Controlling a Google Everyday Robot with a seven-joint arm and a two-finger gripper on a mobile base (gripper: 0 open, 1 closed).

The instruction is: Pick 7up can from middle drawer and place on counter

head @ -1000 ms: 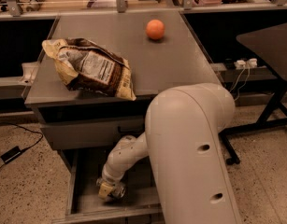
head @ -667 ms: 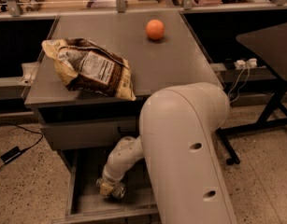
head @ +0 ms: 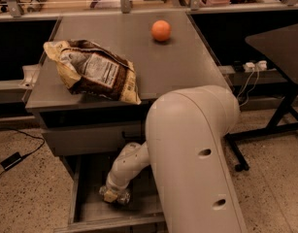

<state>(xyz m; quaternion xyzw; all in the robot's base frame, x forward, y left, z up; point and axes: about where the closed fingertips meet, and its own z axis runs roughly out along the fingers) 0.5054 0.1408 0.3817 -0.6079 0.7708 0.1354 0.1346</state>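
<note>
Down in the open middle drawer (head: 88,211), left of centre: the gripper (head: 113,194), right at the 7up can (head: 122,197), a silvery glint at its tip. Cannot tell whether clenched on the can or released; touching or just beside, no more to be made out. Reaches there from the bulky white arm (head: 197,149) filling the foreground. Up on the counter (head: 182,72): a crumpled snack bag (head: 92,72) at the left front edge, an orange ball (head: 161,30) toward the back, well apart. Against a second ago: gripper in the same spot in the drawer, can likewise; big arm link shifted slightly left; bag and ball unmoved.
</note>
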